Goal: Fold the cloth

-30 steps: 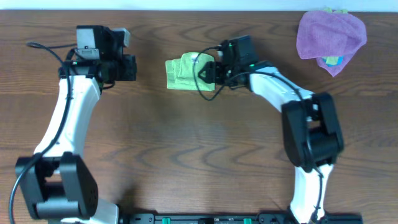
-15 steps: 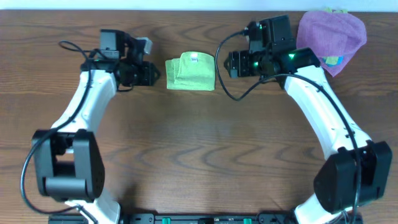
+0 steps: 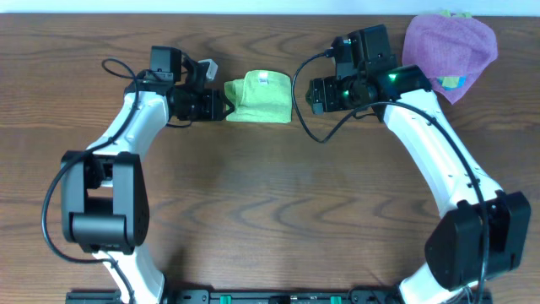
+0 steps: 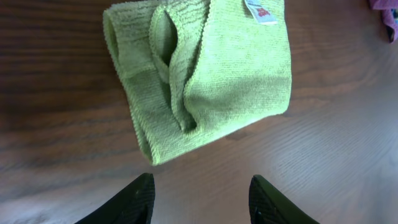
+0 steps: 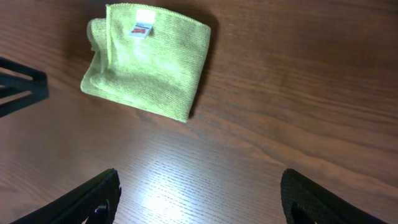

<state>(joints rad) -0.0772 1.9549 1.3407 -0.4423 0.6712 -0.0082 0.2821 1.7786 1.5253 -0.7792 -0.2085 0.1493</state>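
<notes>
Parted and empty at the left gripper: both dark fingertips low in the wrist view, bare wood between them, just beside the near-left corner of the cloth. Touches nothing, as far as shows. Wide apart and empty too at the right gripper, clear of the cloth's right edge, hovering over bare table.

Lies far-centre on the wood, between the two grippers: lime-green, already doubled into a rough rectangle, white tag up at the far edge. Looks neat along the right side. Bunches on the left, with loose layers and an open pocket in the left wrist view. Off at the far right, well apart: a purple cloth over a blue-yellow item.

Reads as late in the task: at least one fold made, the left arm lined up on the untidy side. Calls next for lowering the left jaws onto the loose left layers and pinching them all together. Then either carrying them rightward over the tidy half or flattening them in place. Risks catching only the top layer and pulling the fold open.
</notes>
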